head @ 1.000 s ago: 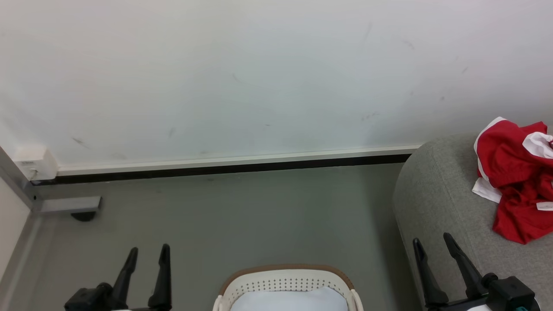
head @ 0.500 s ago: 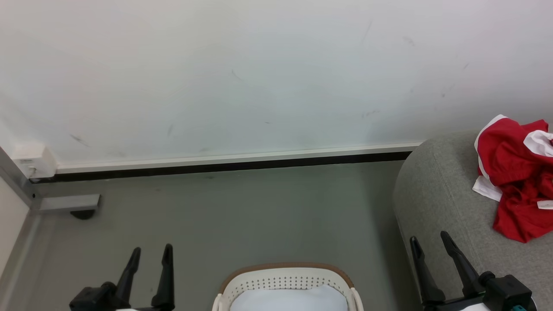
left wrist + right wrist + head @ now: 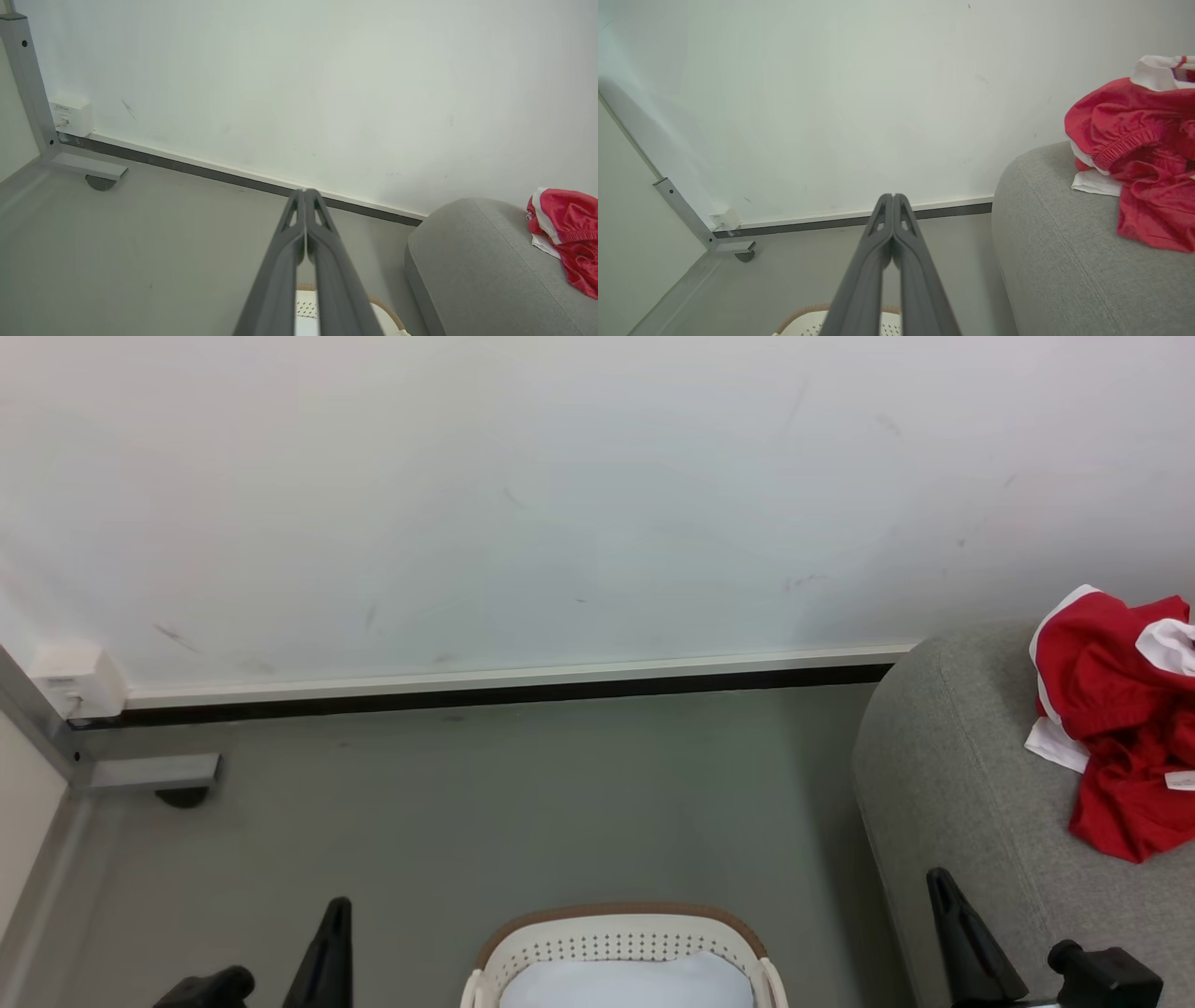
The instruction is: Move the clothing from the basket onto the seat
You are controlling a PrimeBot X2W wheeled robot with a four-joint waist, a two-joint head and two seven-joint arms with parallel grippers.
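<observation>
Clothing (image 3: 1116, 728) lies on seat (image 3: 952, 775), right; basket (image 3: 616, 913) shows cloth (image 3: 625, 985); left gripper (image 3: 304, 198) and right gripper (image 3: 893, 203) pressed together, empty; task judged done.

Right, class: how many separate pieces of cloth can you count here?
2. The red clothing lies crumpled on the grey seat; a pale cloth sits in the basket. More may be hidden under either.

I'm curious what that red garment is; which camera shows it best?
The right wrist view: the red clothing is largest there, its elastic band and folds clear as it lies on the grey seat. The head view shows it smaller, cropped at the right edge; the left wrist view, smaller still.
</observation>
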